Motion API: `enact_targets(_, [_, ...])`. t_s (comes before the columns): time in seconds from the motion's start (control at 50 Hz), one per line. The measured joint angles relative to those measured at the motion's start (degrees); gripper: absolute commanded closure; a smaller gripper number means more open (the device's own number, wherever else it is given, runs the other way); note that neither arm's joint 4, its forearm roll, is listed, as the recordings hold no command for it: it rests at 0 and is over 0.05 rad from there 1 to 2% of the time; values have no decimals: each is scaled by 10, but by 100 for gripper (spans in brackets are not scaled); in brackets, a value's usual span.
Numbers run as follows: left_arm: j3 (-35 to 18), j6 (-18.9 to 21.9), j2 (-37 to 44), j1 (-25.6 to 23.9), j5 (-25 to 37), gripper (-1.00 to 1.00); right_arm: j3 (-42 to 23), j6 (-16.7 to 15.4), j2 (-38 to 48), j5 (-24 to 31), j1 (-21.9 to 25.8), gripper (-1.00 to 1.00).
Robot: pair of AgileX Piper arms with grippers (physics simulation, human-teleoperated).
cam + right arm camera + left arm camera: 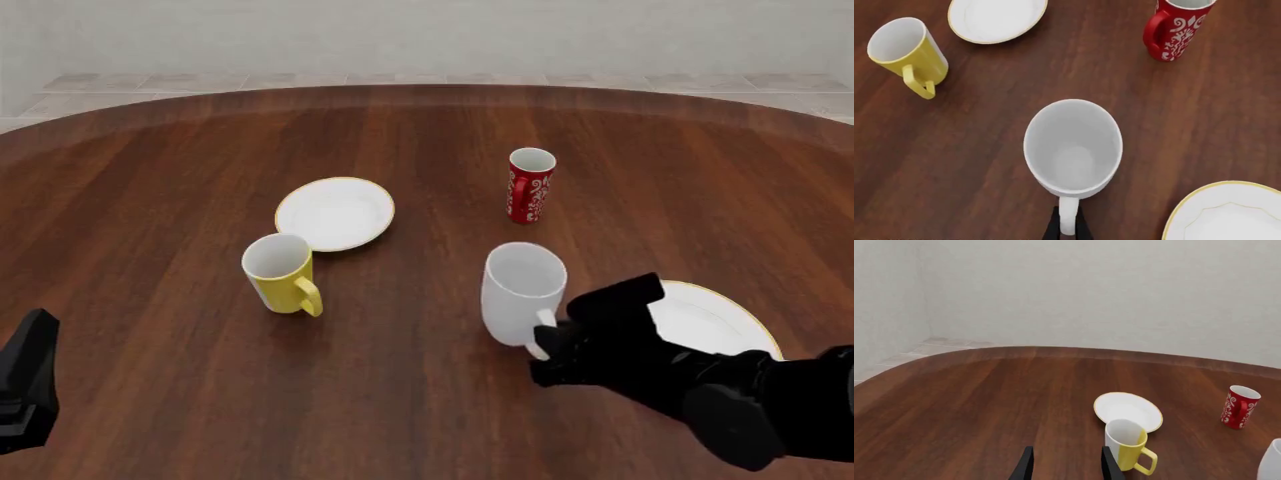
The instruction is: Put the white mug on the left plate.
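The table (160, 150) is carrying every item, some close to one another. The larger plate (727, 320) is lying at the right, partly covered by the right arm (747, 395), which is reaching in from that side. The left plate (335, 212), the goal, is sitting bare toward the far left, with open wood between it and the mug (522, 292). The mug is standing upright near the table's middle, close beside the larger plate, its handle turned toward the arms' side, which is likely why the approach is being made from there. The right gripper (1066, 227) is straddling that handle, its fingers (1052, 226) lying close on either side; whether they are actually pressing on it cannot be told. The red cup (531, 185) is standing beyond the mug, and the yellow mug (280, 273) is sitting just nearside of the left plate, so it appears a carry to the plate will be needing to clear it. The left gripper (1066, 465) is hanging parted and empty at the near left.
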Motion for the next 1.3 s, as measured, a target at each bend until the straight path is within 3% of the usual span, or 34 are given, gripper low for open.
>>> enact_targets(0.64, [-1, 0, 0, 2, 0, -100, -13, -19, -100, 64, 9, 100])
enact_targets(1.3, [-3, 0, 0, 5, -1, -100, -114, -63, -197, 205, 13, 100])
